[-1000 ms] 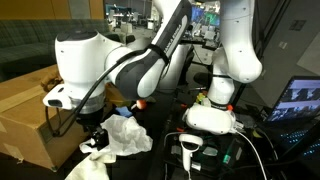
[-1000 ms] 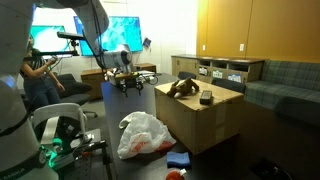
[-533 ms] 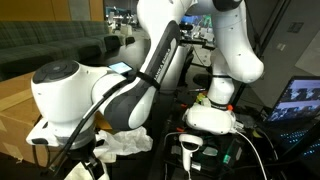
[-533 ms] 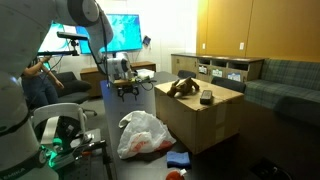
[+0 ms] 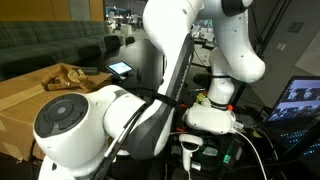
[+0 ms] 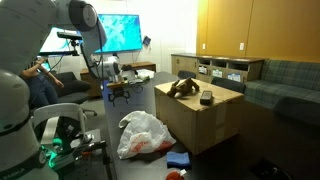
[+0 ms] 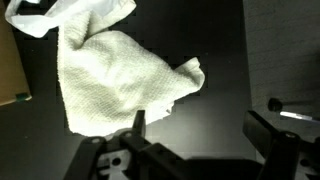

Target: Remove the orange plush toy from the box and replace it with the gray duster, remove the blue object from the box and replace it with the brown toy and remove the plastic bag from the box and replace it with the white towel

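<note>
My gripper point(image 7: 200, 135) is open and empty, hovering over the black table with the white towel point(image 7: 115, 70) just to the left of its left finger. In an exterior view the gripper point(image 6: 119, 92) hangs to the left of the cardboard box point(image 6: 205, 125). The brown toy point(image 6: 181, 87) and a small dark grey object point(image 6: 205, 97) lie on top of the box; the toy also shows in the exterior view point(image 5: 66, 75). The plastic bag point(image 6: 145, 132) lies on the table beside the box, with something orange under it. A blue object point(image 6: 180, 160) lies by the box's base.
My own arm point(image 5: 110, 130) fills the foreground of an exterior view and hides the towel there. A cardboard edge point(image 7: 10, 70) shows at the left of the wrist view. A person point(image 6: 40, 75) stands behind the table. Shelves and a sofa point(image 6: 275, 85) stand at the back.
My arm has swung towards the camera, now covering the towel in the exterior view. In the other exterior view the gripper has shifted left, away from the box. It stays open.
</note>
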Robot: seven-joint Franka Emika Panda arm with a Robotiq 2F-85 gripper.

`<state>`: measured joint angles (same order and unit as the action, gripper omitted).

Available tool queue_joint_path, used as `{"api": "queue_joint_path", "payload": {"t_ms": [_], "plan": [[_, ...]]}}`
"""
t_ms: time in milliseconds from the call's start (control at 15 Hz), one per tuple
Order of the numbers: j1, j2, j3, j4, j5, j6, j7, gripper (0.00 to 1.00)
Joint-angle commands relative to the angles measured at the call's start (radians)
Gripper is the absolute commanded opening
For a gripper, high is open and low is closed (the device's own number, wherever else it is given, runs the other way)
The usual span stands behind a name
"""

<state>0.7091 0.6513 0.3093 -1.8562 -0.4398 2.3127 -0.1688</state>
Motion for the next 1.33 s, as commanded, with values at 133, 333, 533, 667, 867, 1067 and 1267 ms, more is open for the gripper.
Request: {"api": "queue_joint_path", "payload": {"t_ms": [133, 333, 533, 667, 867, 1067, 1267], "plan": [[0.044, 0.080, 0.001, 0.077, -0.081, -0.062, -0.212, 1.00], [0.056, 0.113, -0.006, 0.100, -0.148, -0.024, -0.301, 1.00], [0.038, 0.156, 0.004, 0.146, -0.182, 0.001, -0.391, 1.00], [0.008, 0.182, 0.021, 0.172, -0.169, 0.018, -0.475, 1.00], [-0.033, 0.218, 0.034, 0.208, -0.145, 0.036, -0.608, 1.00], [-0.082, 0.250, 0.040, 0.236, -0.120, 0.047, -0.707, 1.00], [-0.137, 0.282, 0.054, 0.258, -0.075, 0.039, -0.799, 1.00]]}}
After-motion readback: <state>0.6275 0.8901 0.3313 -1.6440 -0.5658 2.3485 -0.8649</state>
